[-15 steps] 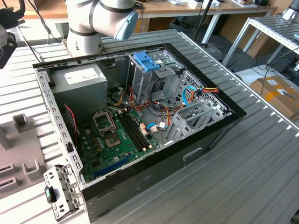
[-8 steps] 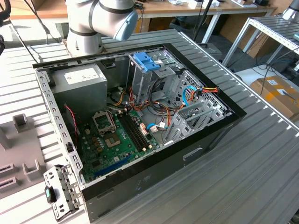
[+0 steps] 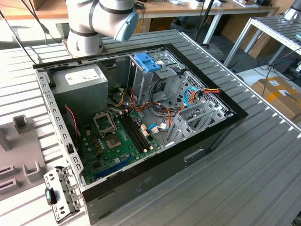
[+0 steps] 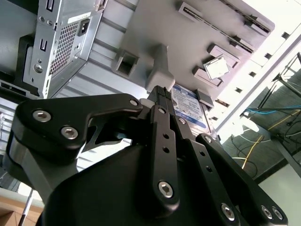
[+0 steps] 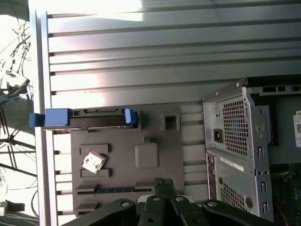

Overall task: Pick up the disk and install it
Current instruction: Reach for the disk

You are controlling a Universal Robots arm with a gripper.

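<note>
The disk (image 5: 84, 118), a dark hard drive with bright blue rails at its ends, stands on edge in a slot of a grey fixture plate (image 5: 157, 134) in the first wrist view. In the second wrist view its labelled face (image 4: 190, 108) shows just past my fingertips. My gripper (image 5: 163, 182) hovers over the plate's opposite edge, apart from the disk, fingers together with nothing between them. The second wrist view shows the gripper (image 4: 161, 92) and its black linkage up close. The open computer case (image 3: 225, 127) holds a pale blue drive tray (image 3: 147, 61).
A silver square chip (image 5: 92, 162) lies on the fixture plate near the disk. The case's metal rear wall (image 5: 235, 132) stands beside the plate. In the exterior view the arm's base (image 3: 87, 28) is behind the case, and a small bracket (image 3: 59, 193) lies on the ribbed table.
</note>
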